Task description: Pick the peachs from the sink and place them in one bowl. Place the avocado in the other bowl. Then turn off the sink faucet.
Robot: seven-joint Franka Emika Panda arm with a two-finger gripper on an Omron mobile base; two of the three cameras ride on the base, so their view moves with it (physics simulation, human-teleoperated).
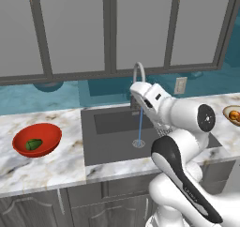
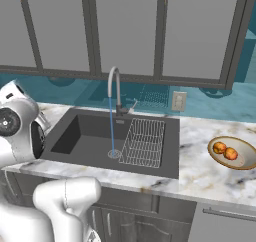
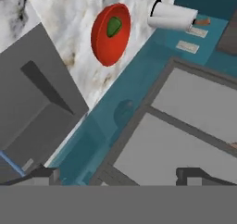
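Scanning the veined marble tabletop [image 2: 200,178], I see the matte grey sink [image 2: 85,136] with water streaming, glossy red bowl [image 1: 37,139] at nine o'clock cradling the avocado [image 1: 33,144], tan bowl [image 2: 246,158] at three holding both peachs [image 2: 225,150]; fingers [image 3: 44,174] spread, empty.

A glossy red bowl [image 1: 47,148] holds a green avocado [image 1: 33,144]. Two orange-yellow peaches [image 2: 225,150] with reddish patches lie in a light tan bowl [image 2: 246,164]. The sink [image 2: 90,133] is dark grey, with a silver drain [image 2: 114,154] and a pale wire rack [image 2: 145,142]. The silver faucet [image 2: 114,88] pours a thin blue stream [image 2: 112,128]. The table [image 2: 205,176] is white marble veined grey and brown; the backsplash [image 1: 51,99] is teal.
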